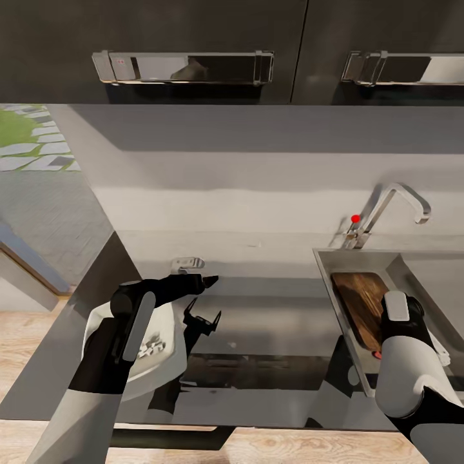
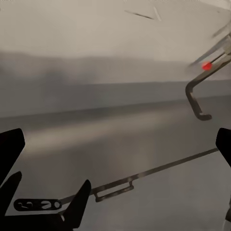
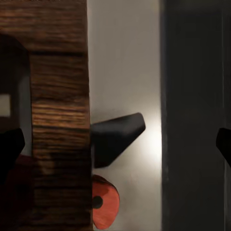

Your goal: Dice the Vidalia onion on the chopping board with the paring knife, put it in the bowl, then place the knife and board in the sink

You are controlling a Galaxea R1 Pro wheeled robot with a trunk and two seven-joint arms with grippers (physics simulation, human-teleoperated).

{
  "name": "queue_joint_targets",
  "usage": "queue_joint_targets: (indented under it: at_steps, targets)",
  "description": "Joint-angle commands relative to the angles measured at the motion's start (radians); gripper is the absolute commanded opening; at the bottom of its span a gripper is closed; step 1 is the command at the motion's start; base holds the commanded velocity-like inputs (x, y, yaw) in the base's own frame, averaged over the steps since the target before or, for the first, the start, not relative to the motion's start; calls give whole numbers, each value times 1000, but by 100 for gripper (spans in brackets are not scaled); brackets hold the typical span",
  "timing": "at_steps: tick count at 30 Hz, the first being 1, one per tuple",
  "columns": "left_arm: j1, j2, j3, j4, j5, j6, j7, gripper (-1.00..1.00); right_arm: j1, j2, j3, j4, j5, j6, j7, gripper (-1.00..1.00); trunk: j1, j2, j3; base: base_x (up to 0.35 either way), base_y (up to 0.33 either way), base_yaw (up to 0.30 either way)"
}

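Chopping board [image 1: 358,306] lies in sink [image 1: 335,270], paring knife [image 3: 105,204] red handle beside it. Bowl [image 1: 158,351] w/ diced onion on counter [image 1: 270,335]. Left gripper [image 1: 203,303] jaws open; right gripper jaws spread above board.

Left arm [image 1: 109,361] reaches forward over the bench [image 1: 270,322], wrist bent; the left hand [image 1: 209,281] points toward the sink [image 1: 361,258], fingers spread apart and empty. Right arm [image 1: 406,380] hangs over the sink, forearm angled down; the right hand [image 3: 115,144] shows its fingertips wide apart.
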Motion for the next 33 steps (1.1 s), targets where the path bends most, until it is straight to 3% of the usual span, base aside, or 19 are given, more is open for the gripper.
queue_joint_targets:
  at_steps: [1,11,33]
  targets:
    - [-1,-1,1,0,-2,5,-4,100,-1,0,-1,-1,-3,10,-4,100,1,-2,-2,0,0,0]
    - [-1,-1,1,0,-2,5,-4,100,-1,0,-1,-1,-3,13,-4,100,1,-2,0,0,0,0]
    - [-1,-1,1,0,-2,5,-4,100,-1,0,-1,-1,-4,17,-5,100,1,-2,33,0,0,0]
